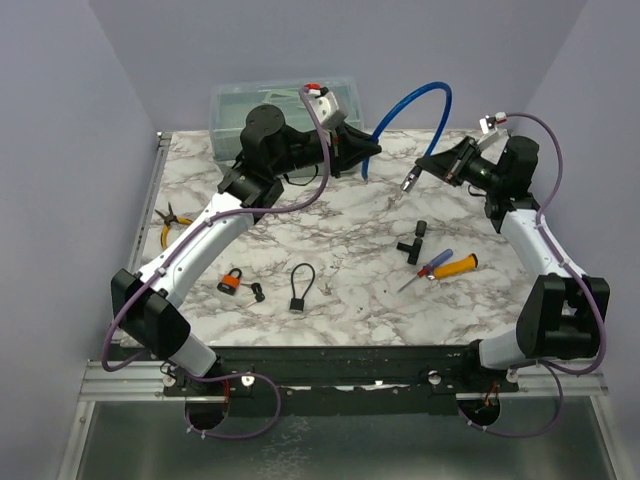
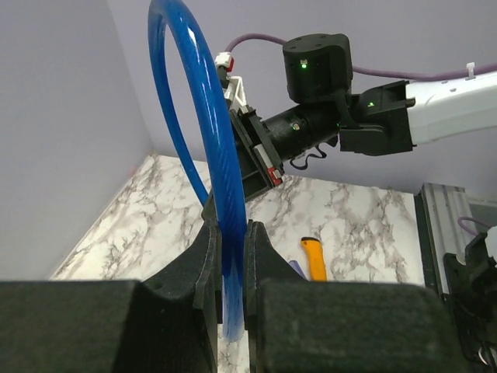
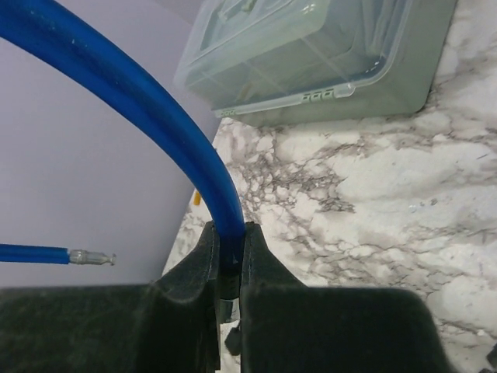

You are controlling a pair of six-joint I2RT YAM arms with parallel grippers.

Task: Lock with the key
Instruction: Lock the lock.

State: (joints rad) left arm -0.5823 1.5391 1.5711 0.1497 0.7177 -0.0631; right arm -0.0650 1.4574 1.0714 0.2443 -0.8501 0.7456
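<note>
Okay, quick notes:
- Left claw is narrow and clamped on the blue cable. The pinched stretch is hidden between the fingers.
- Right claw is also narrow and pinches the same blue cable. What sits below the grip is dark and hard to read.
- From above, the blue cable arches at the back of the table between the left claw and the right claw, with both contact spots covered by the claws.
- A loose cable end with a metal tip shows in the right wrist view. The rest of that run is cut off at the frame edge.
- The orange padlock lies on the marble table near the front left, well apart from both claws.
- A small dark key-like piece sits just beside the padlock and is too small to confirm as a key.
- The black long-shackle lock lies near it on the right.
- The clear plastic box at the back is partly hidden by the left arm.
- The yellow-handled pliers sit at the left edge.
- An orange-handled screwdriver, a blue and red screwdriver and a black T-shaped piece lie on the right side.
- In the left wrist view much of the orange handle shows.
</note>
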